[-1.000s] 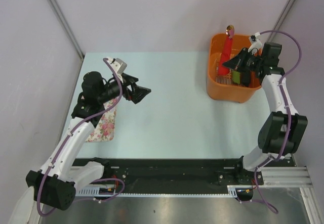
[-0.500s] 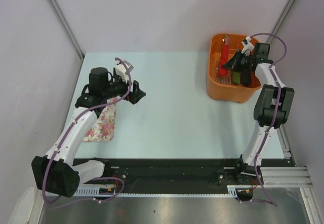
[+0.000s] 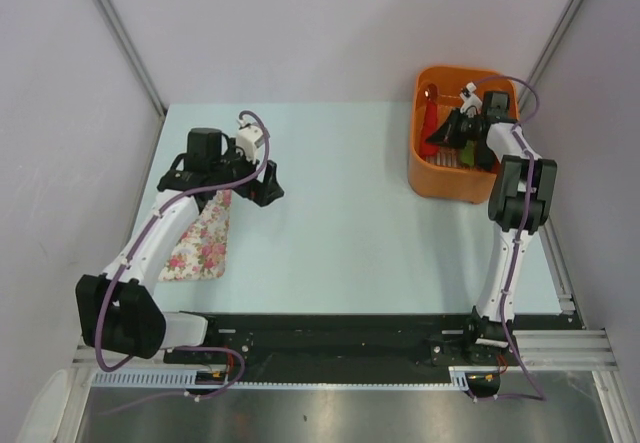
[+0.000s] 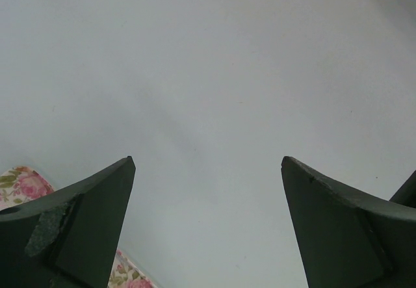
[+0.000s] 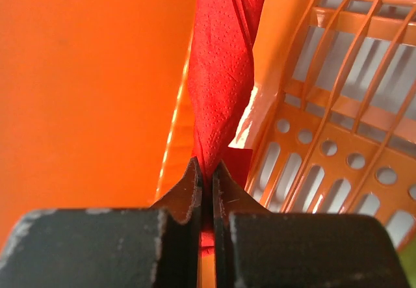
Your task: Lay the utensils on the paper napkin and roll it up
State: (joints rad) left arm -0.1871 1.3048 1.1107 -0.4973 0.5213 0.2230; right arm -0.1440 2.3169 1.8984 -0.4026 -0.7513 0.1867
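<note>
My right jaws pinch the paper napkin [image 5: 224,73] inside the orange basket [image 5: 84,93]. My left jaws are spread wide. I think only setting the roll down in the basket is left.

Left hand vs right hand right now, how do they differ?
Left hand is open and empty; right hand is shut on the red paper napkin. Left hand sits over the table; right hand is inside the orange basket. Both have dark fingers.

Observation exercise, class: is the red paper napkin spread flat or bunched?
Bunched: the red paper napkin is twisted, pinched in the right gripper inside the orange plastic basket.
</note>
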